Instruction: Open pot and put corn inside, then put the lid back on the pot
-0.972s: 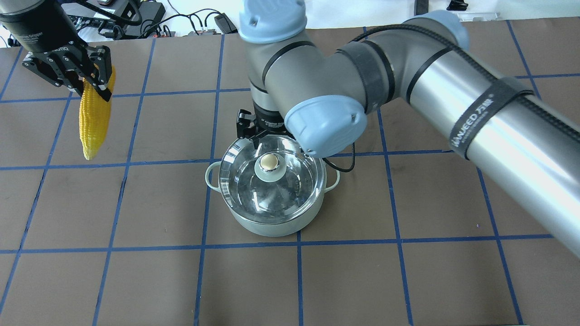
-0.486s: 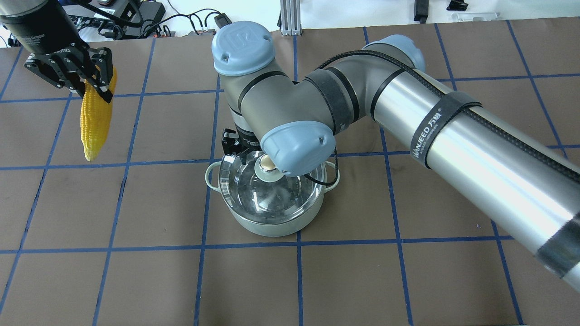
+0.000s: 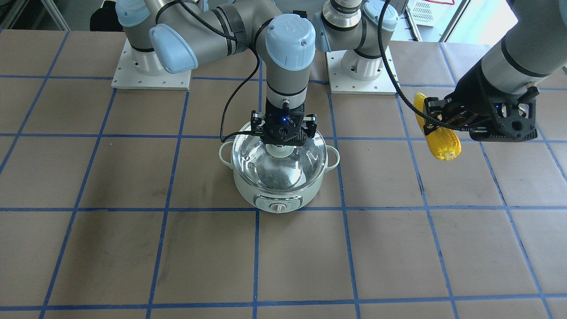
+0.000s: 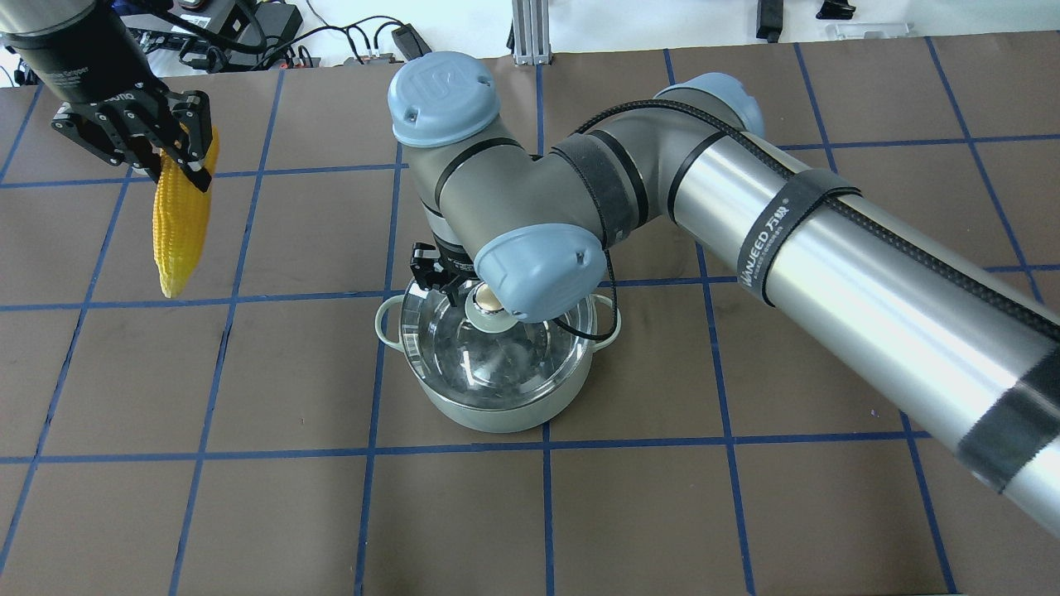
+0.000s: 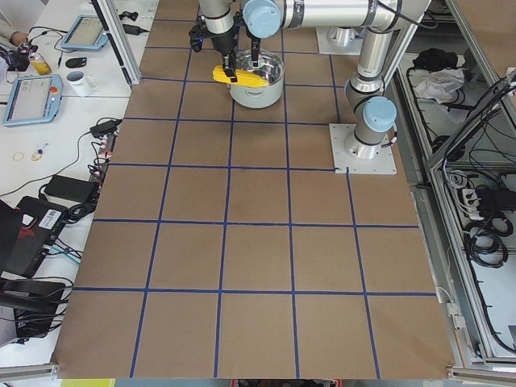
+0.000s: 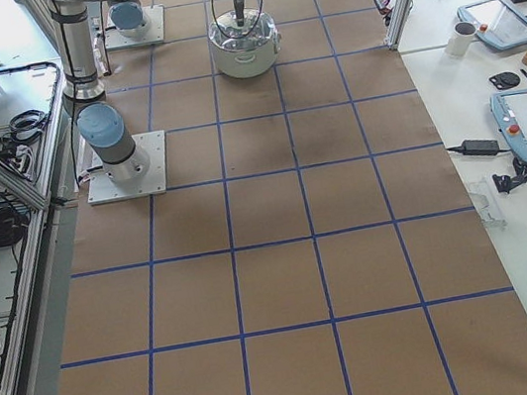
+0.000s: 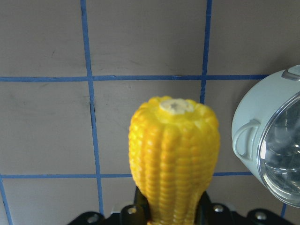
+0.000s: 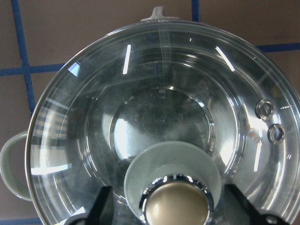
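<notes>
The pale mint-green pot (image 4: pixel 497 418) stands mid-table with the clear glass lid (image 4: pixel 497 364) on it. Its dial panel (image 3: pixel 278 205) faces away from the robot. My right gripper (image 3: pixel 282 142) hangs just above the lid's beige-gold knob (image 4: pixel 487 299). In the right wrist view its dark fingers (image 8: pixel 101 208) stand apart on either side of the knob (image 8: pixel 177 205), open and not touching it. My left gripper (image 4: pixel 178 153) is shut on the yellow corn (image 4: pixel 178 228), which hangs tip-down above the table, well to the pot's left. The corn also shows in the front view (image 3: pixel 441 137) and in the left wrist view (image 7: pixel 174 154).
Both arm base plates (image 3: pixel 150 73) sit behind the pot. Cables and power bricks (image 4: pixel 248 37) lie past the table's far edge. A bench with tablets and a mug (image 6: pixel 464 35) runs along the table's far side. Blue tape lines grid the brown surface.
My right arm lowered its gripper toward the lid's knob. My left gripper with the corn shifted slightly right.
</notes>
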`<state>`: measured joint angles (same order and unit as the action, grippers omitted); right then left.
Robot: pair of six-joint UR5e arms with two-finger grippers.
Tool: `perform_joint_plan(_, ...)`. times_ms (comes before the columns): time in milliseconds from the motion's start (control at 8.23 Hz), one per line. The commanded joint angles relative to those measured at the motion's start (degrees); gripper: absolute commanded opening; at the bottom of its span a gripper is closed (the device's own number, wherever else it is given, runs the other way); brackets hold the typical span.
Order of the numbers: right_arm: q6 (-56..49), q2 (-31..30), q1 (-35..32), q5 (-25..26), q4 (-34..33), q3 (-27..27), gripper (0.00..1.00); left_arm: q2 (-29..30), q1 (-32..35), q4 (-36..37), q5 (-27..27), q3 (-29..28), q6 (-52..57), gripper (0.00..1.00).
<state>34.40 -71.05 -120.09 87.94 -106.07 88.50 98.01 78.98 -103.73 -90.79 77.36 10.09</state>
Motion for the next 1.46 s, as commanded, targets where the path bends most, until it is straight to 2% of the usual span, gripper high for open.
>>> perform_joint_plan(0,-0.3,-0.31,0.04,-0.05,0.78,0.09,0.57,0.08,0.04,0.02,0.17,0.07,-0.07,0.0)
perform_joint_plan(243,-0.3,-0.49,0.04,0.03,2.1,0.01,0.37,0.16,0.04,0.02,0.35,0.07,-0.07,0.0)
perform_joint_plan(365,-0.38,-0.58,0.21,-0.05,2.88,0.01,0.3,0.08,0.12,-0.07,0.26,0.16,-0.94,0.0)
perform_joint_plan(608,-0.56,-1.71,0.65,0.03,2.98,-0.6,0.29,0.25,0.21,-0.07,0.35,0.16,-2.52,0.0)
perform_joint_plan(972,-6.08,-8.72,3.36,3.46,4.29,-1.13,0.29,0.34,0.3,-0.07,1.58,-0.1,-7.17,0.0)
perform_joint_plan(1337,-14.59,-18.83,12.48,2.67,15.69,-1.57,0.29,0.51,3.62,-0.07,4.74,-0.28,-13.48,0.0)
